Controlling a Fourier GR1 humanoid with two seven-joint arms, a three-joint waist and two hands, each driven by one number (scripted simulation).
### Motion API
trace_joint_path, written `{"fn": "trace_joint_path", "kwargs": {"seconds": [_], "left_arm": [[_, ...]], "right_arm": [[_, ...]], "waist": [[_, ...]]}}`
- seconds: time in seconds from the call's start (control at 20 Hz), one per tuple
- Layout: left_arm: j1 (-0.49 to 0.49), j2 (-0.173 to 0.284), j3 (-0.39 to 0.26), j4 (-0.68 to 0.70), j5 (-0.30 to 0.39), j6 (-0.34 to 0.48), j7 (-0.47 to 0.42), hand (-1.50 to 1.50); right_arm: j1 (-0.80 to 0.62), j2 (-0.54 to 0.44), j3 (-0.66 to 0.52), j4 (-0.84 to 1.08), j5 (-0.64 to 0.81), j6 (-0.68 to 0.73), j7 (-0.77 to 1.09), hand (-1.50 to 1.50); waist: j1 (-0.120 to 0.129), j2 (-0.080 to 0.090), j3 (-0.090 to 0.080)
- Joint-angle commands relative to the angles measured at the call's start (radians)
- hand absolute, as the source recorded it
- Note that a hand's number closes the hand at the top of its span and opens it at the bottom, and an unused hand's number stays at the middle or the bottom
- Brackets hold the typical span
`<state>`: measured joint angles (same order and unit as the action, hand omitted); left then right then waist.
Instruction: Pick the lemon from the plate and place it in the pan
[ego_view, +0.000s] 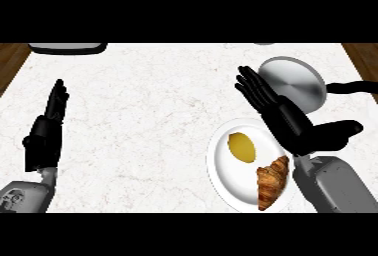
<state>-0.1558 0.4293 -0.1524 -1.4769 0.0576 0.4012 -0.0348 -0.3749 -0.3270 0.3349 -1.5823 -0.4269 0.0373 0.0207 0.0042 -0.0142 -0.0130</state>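
Note:
A yellow lemon lies on a white plate at the lower right, next to a brown croissant. The grey pan sits behind the plate, its black handle pointing right. My right hand is open, fingers straight, stretched above the gap between plate and pan and covering the pan's near-left rim. It hovers just right of the lemon without holding it. My left hand rests open at the left edge, fingers up.
The white marble counter spreads wide between the hands. A grey object sits at the far left edge. Brown wood shows past the counter's back corners.

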Motion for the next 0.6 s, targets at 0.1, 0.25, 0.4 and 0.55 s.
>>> {"fn": "trace_joint_path", "kwargs": {"seconds": [0.1,0.25,0.4,0.55], "left_arm": [[-0.016,-0.011,-0.056,-0.035,0.025,-0.112,0.036,0.0],[-0.057,0.0,-0.124,-0.025,0.056,-0.231,0.078,0.0],[-0.035,-0.04,-0.148,-0.026,0.07,-0.22,0.104,0.0],[-0.014,-0.041,-0.145,-0.058,0.095,-0.245,0.132,0.0]], "right_arm": [[-0.042,-0.049,-0.054,0.237,0.034,0.046,0.039,-1.5],[-0.157,-0.115,-0.087,0.419,0.043,0.05,0.178,-1.5],[-0.124,-0.308,0.115,0.374,0.492,-0.053,0.085,1.5],[-0.038,-0.094,0.028,0.522,0.46,-0.293,-0.049,-1.5]], "waist": [[0.01,0.021,0.014],[0.036,0.039,0.013],[0.024,0.033,0.01],[0.018,0.023,0.015]]}}
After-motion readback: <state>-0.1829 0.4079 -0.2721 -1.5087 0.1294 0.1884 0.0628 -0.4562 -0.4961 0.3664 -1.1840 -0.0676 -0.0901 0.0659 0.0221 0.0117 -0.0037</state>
